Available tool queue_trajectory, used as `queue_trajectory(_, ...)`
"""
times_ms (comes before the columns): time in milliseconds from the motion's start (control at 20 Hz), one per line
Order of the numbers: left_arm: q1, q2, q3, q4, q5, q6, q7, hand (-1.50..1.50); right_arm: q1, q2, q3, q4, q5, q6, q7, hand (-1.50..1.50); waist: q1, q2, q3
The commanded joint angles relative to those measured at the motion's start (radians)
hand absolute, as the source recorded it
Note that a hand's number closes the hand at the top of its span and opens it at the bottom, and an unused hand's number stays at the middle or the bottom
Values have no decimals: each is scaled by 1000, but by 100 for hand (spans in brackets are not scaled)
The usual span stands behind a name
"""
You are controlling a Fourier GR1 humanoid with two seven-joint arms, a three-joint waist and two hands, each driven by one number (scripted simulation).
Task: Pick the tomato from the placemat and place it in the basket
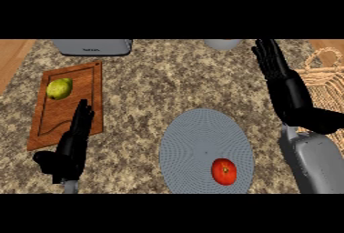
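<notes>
Tomato (224, 171) left of right robot hand (285, 86)

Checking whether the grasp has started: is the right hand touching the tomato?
Apart. The head view shows the right hand open beside the basket, with bare counter between it and the tomato.

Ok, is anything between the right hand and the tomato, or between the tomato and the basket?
Nothing visible blocks either. The tomato lies alone on the placemat, bare counter around it. The right hand is open, up beside the basket; only its own forearm lies between tomato and basket.
</notes>
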Motion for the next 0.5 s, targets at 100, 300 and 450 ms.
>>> queue_trajectory(100, -69, 99, 38, 72, -25, -58, 79, 0, 210, 58, -43, 28, -188, 163, -200, 150, -20, 14, 8)
queue_trajectory(300, -96, 152, 35, 111, -37, -83, 166, 0, 231, 37, -15, -40, -154, 341, -515, 150, -56, 9, 16)
queue_trajectory(450, -118, 188, 52, 137, -19, -132, 192, 0, 409, 199, 94, -66, -101, 322, -701, -150, -42, 7, 9)
